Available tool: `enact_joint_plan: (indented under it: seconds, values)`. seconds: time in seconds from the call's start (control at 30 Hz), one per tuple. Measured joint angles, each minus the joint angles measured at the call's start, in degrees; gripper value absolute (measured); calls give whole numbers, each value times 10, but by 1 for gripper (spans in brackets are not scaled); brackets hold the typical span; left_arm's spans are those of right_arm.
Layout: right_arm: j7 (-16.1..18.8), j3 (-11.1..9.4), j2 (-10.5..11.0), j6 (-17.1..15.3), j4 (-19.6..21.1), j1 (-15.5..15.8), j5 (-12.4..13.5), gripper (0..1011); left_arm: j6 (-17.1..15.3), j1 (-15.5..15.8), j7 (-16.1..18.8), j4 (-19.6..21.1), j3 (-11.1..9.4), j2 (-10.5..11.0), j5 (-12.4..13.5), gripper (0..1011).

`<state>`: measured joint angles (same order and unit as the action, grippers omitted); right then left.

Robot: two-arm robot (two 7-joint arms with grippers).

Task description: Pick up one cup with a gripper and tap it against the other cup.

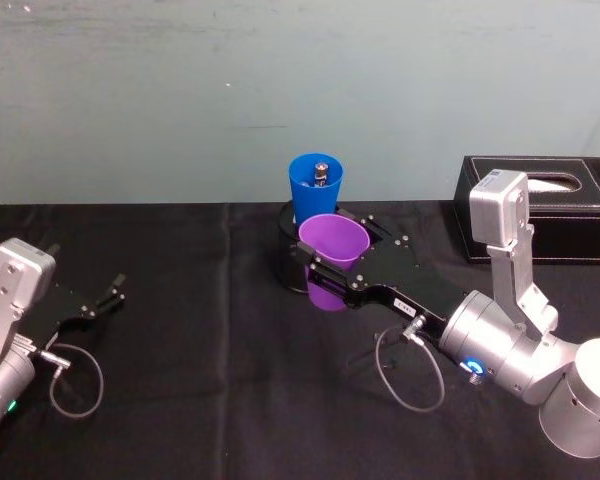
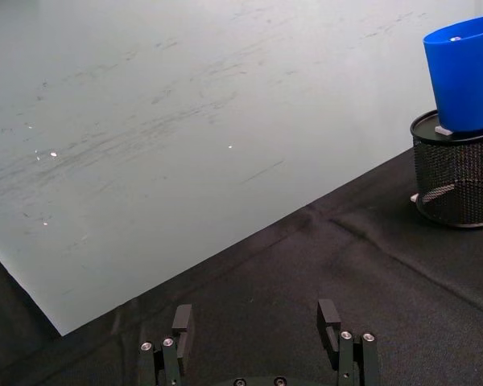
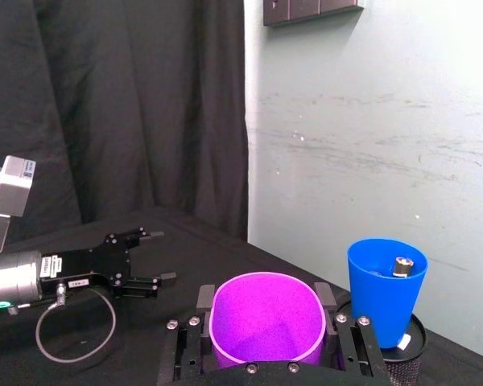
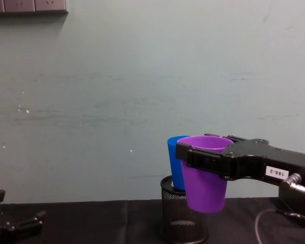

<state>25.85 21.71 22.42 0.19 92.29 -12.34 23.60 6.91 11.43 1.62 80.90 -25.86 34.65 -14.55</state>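
Your right hand (image 3: 266,314) is gripping the purple cup (image 4: 206,188) by its wall, holding it upright and lifted off the tabletop (image 1: 180,400), because the blue cup (image 1: 315,185) is sitting raised on the upturned mesh pen holder (image 4: 183,221). You're holding them just beside each other, perhaps touching; I can't tell. Your left hand (image 1: 100,300) is idling open, well apart.

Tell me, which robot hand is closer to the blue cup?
Right. The right gripper holds the purple cup close in front of the blue cup; the left gripper sits far off to the left.
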Motion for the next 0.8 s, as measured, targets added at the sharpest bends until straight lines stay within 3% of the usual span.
enact_joint_plan:
  seconds: [0.5,0.8]
  values:
    - [0,0,0,-1,0,-1,0,744,0,0,0,0,0,0,0,1000]
    - [-9,8,-12,-13,-24,-20,9,744,0,0,0,0,0,0,0,1000]
